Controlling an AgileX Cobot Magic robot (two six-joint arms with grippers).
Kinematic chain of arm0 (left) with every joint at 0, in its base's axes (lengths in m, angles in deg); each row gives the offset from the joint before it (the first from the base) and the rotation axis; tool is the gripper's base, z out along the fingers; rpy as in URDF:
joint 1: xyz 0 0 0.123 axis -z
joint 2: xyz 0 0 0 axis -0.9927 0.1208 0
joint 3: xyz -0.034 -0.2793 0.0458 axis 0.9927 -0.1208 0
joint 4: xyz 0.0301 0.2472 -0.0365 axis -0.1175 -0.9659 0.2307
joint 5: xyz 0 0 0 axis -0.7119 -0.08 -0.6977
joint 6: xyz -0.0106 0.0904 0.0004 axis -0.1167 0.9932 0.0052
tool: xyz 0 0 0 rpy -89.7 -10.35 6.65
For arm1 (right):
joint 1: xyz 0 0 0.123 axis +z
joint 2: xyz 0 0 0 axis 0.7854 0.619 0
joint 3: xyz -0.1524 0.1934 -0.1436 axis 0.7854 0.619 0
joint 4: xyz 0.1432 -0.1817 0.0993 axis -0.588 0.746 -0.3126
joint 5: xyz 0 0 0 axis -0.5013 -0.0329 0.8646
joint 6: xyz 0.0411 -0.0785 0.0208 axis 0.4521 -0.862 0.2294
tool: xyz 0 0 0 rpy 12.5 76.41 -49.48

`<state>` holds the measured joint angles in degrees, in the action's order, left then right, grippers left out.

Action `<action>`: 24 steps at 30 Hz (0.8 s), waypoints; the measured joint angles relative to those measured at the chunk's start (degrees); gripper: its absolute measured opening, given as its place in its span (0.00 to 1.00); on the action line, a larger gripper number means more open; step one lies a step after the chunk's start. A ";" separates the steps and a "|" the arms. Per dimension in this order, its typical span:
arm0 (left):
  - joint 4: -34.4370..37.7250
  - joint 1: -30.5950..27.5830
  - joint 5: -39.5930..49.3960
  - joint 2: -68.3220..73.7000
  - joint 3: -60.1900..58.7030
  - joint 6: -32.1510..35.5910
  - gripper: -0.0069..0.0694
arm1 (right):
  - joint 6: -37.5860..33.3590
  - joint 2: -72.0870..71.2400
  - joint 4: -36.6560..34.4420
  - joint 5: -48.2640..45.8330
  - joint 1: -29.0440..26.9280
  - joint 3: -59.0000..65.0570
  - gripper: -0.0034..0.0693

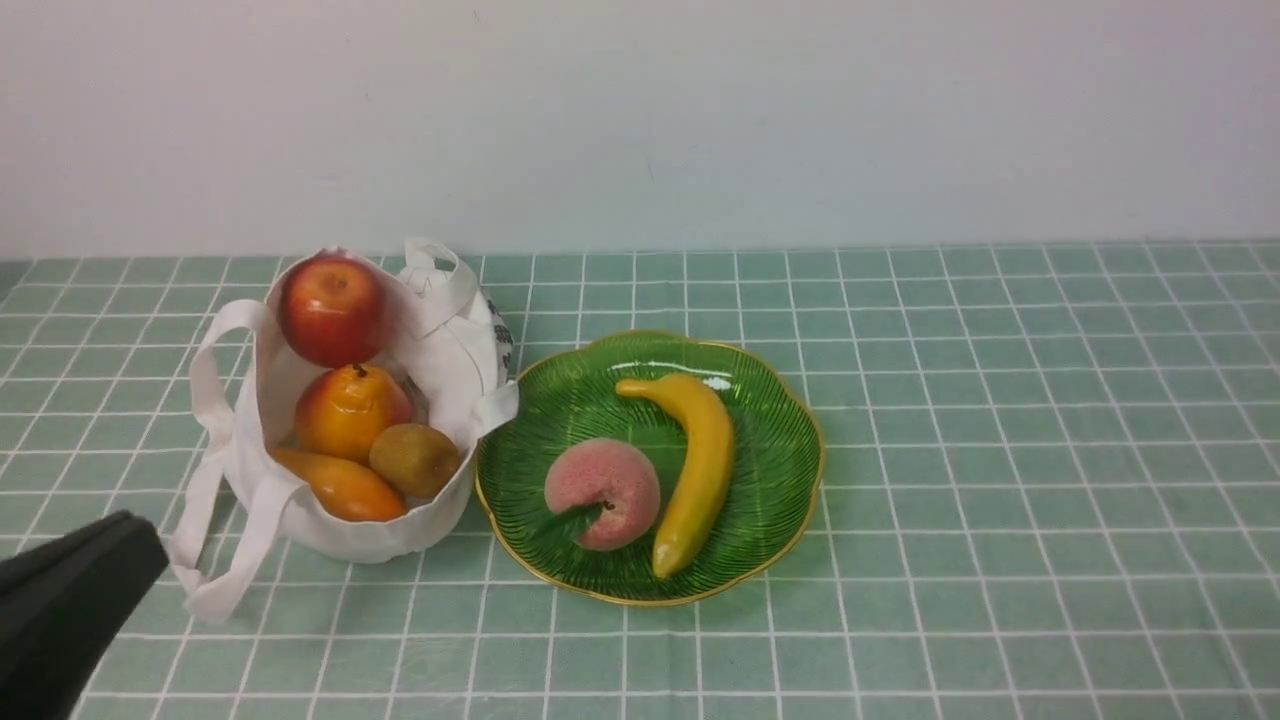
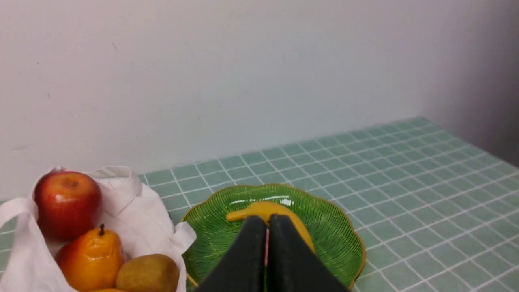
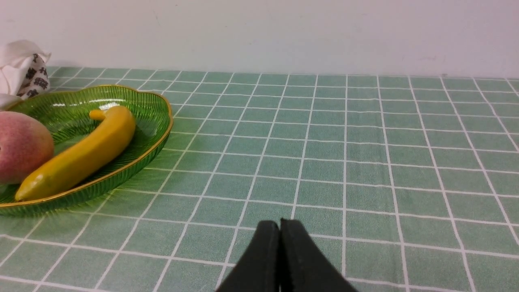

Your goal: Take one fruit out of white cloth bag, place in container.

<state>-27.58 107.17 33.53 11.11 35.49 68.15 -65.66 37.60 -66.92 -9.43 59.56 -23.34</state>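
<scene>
The fuzzy pink peach [image 1: 602,492] with its green leaf lies on the green glass plate [image 1: 780,440], next to a yellow banana [image 1: 700,470]. The white cloth bag [image 1: 440,330] stands just left of the plate, open at the top. My left gripper [image 2: 267,221] is shut and empty, hanging near the table's front left corner, apart from the bag. In the left wrist view it hides the peach. My right gripper [image 3: 279,224] is shut and empty over bare cloth, well right of the plate [image 3: 158,121]; the peach [image 3: 22,146] shows at that view's edge.
In the bag lie a shiny red apple [image 1: 330,308], an orange pear-like fruit [image 1: 348,410], a brown kiwi [image 1: 414,459] and an orange mango-like fruit [image 1: 340,485]. The bag's loop handles [image 1: 215,440] trail on the green checked tablecloth [image 1: 1000,450]. A white wall closes the far side.
</scene>
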 joint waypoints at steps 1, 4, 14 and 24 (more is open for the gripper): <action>0.93 0.00 -0.47 -1.52 -1.44 0.00 0.08 | 0.00 0.00 0.00 0.00 0.00 0.00 0.03; 2.65 0.00 -1.42 -3.75 -4.02 0.00 0.08 | 0.00 0.00 0.00 0.00 0.00 0.00 0.03; 3.09 0.00 -0.27 -4.00 -6.54 0.55 0.08 | 0.00 0.00 0.00 0.00 0.00 0.00 0.03; -7.99 -1.83 -0.54 -4.26 -11.12 3.91 0.08 | 0.00 0.00 0.00 0.00 0.00 0.00 0.03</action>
<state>-35.57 105.34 32.99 6.85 24.37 72.06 -65.66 37.60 -66.92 -9.43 59.56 -23.34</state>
